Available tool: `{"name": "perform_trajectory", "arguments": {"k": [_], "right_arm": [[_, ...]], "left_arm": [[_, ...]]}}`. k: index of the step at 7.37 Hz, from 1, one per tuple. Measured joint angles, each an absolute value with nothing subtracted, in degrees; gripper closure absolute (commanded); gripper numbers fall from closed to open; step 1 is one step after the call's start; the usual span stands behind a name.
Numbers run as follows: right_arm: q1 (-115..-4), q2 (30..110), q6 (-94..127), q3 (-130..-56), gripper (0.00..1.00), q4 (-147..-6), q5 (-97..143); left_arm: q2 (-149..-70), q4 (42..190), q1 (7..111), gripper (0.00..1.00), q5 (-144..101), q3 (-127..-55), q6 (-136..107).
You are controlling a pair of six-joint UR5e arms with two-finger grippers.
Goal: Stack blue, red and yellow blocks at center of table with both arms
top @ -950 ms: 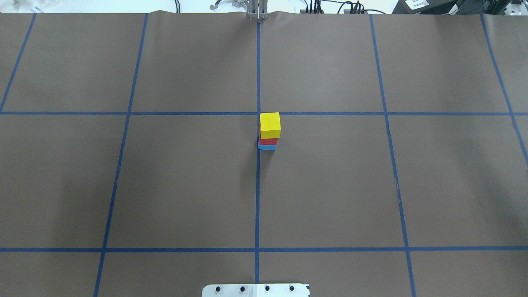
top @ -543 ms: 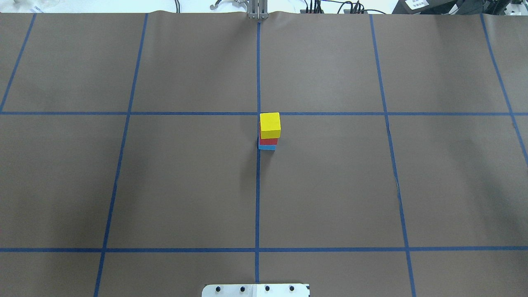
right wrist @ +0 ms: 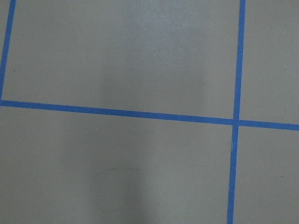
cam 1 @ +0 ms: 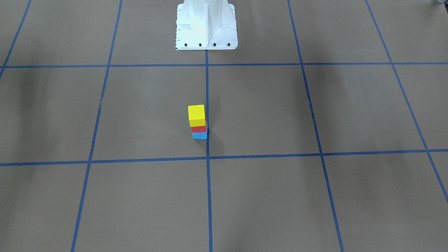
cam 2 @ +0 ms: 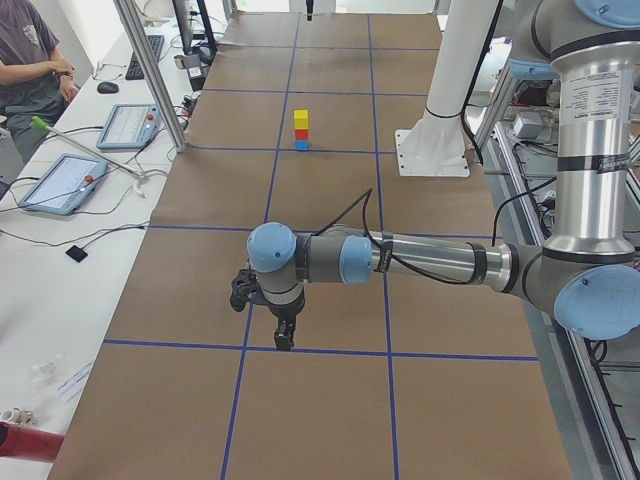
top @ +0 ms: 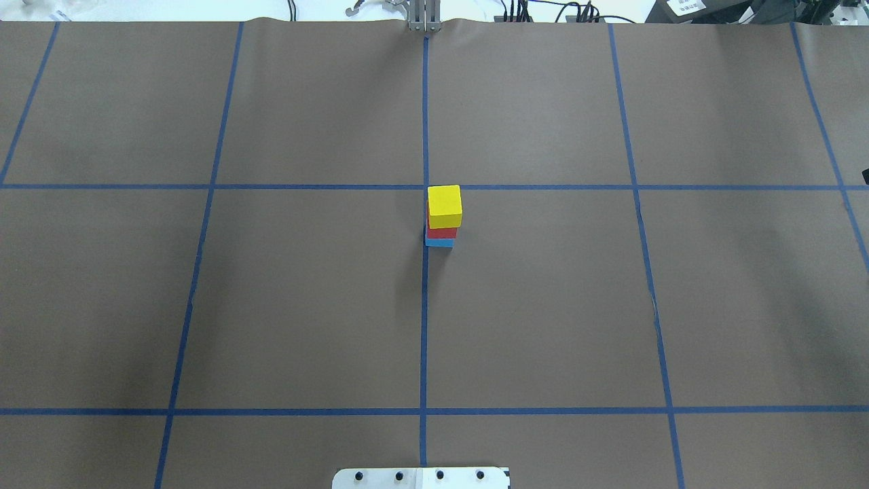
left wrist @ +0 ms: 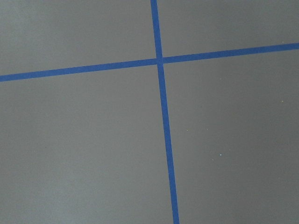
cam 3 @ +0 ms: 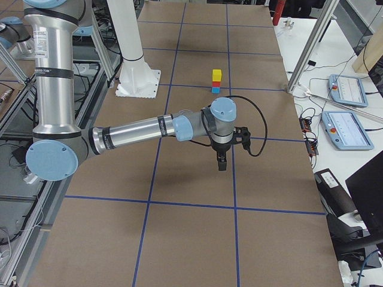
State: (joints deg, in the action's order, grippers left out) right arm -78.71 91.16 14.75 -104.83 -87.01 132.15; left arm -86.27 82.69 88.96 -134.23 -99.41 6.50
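Note:
A stack stands near the table's center: blue block [top: 439, 242] at the bottom, red block [top: 441, 232] on it, yellow block [top: 445, 204] on top. It also shows in the front-facing view, with the yellow block [cam 1: 196, 114] uppermost. Neither gripper touches it. My left gripper [cam 2: 283, 340] shows only in the exterior left view, pointing down over the table far from the stack. My right gripper [cam 3: 221, 164] shows in the exterior right view and, small, at the top edge of the exterior left view, also pointing down and far from the stack. I cannot tell whether either is open or shut. Both wrist views show only brown paper and blue tape.
The robot's white base [cam 1: 206, 28] stands at the table's near edge. Blue tape lines [top: 424, 305] mark a grid on the brown paper. An operator [cam 2: 30, 60], tablets [cam 2: 65, 182] and metal posts [cam 2: 150, 70] are beside the table.
The stack has not moved. A small dark shape has appeared at the right edge of the overhead view.

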Motion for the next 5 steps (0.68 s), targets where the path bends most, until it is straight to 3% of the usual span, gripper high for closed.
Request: {"name": "perform_trajectory", "arguments": {"k": [5], "right_arm": [[-82.86, 91.91, 5.84, -99.20, 0.00, -87.26, 132.80]], "left_arm": [[-86.25, 82.75, 88.92, 0.00, -134.30, -99.12, 6.47]]}}
